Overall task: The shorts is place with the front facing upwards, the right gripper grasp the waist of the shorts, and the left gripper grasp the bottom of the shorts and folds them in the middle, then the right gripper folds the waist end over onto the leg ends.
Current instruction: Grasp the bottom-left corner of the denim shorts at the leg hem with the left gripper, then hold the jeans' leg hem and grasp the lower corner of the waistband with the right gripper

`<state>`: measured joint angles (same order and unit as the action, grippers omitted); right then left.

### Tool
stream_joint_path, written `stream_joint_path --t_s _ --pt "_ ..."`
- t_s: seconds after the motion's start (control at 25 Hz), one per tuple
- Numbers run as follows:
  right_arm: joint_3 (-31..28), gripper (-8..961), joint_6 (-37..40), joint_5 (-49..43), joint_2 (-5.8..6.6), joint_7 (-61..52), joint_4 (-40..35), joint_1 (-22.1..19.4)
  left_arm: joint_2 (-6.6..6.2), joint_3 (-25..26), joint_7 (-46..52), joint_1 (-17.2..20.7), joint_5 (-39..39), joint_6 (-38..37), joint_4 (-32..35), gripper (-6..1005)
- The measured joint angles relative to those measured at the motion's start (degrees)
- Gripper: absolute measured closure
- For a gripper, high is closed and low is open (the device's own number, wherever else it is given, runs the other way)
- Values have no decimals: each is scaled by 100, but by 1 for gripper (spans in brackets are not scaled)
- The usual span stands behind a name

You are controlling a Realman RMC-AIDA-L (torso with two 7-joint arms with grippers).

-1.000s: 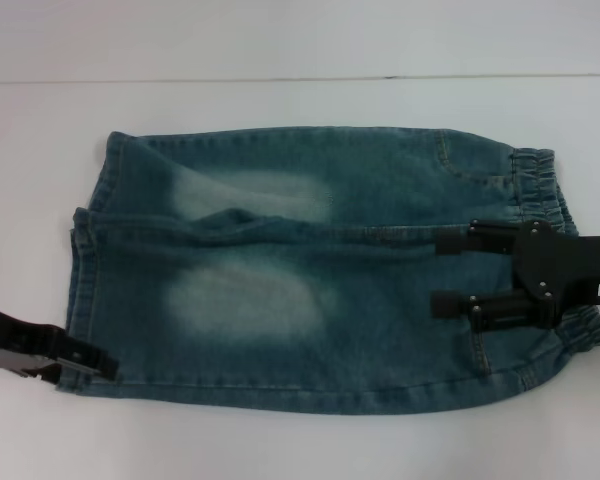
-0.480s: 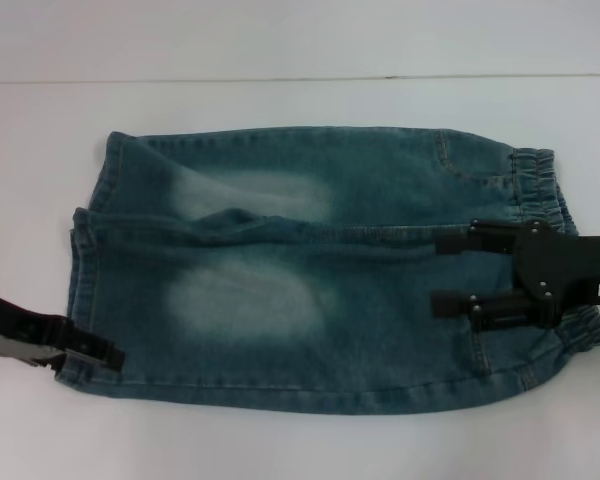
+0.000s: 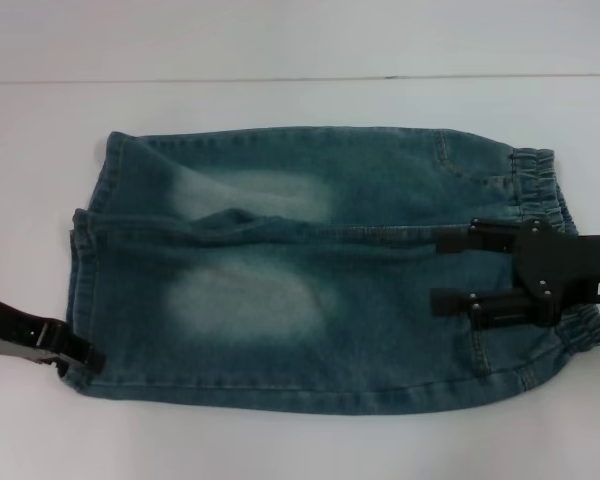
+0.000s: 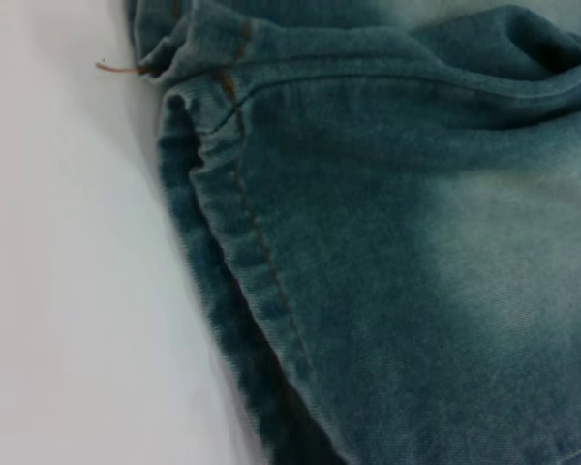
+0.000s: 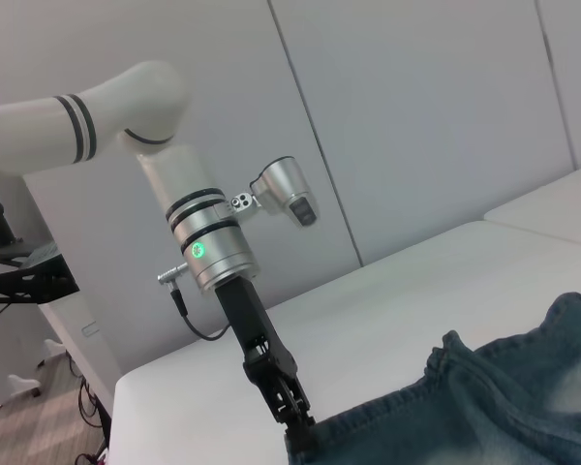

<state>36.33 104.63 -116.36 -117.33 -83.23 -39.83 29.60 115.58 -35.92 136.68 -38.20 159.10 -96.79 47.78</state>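
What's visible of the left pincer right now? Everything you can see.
The left pincer is a black claw on a flat black-and-grey wrist block, carried by a white, black-ringed arm showing a small green light. It angles down to the near corner of the bottom of the shorts, its tip at the hemmed denim edge on the white table. Whether it is closed on the hem cannot be told.
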Motion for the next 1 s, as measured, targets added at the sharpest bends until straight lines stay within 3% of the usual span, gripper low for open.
stream_joint_path --t_s 0.08,0.2,0.4,0.56,0.72,1.0 --pt "-6 12 -2 1 0 0 0 1 0 -1 -21 1 -9 -12 -1 399" --pt "-41 11 -4 3 4 0 3 2 1 -3 -70 3 -8 -14 -11 646" --pt "-73 11 -4 6 7 -28 2 -14 10 -13 -130 5 -13 -15 -19 876" --pt "-120 11 -4 8 17 -136 -9 -16 32 12 -163 6 -48 22 -4 958" --pt "-322 11 -40 4 185 -840 -94 77 49 28 -177 6 -165 74 24 978" --pt "-247 12 -137 -483 693 -2713 -730 361 24 47 -178 -12 -490 173 177 979"
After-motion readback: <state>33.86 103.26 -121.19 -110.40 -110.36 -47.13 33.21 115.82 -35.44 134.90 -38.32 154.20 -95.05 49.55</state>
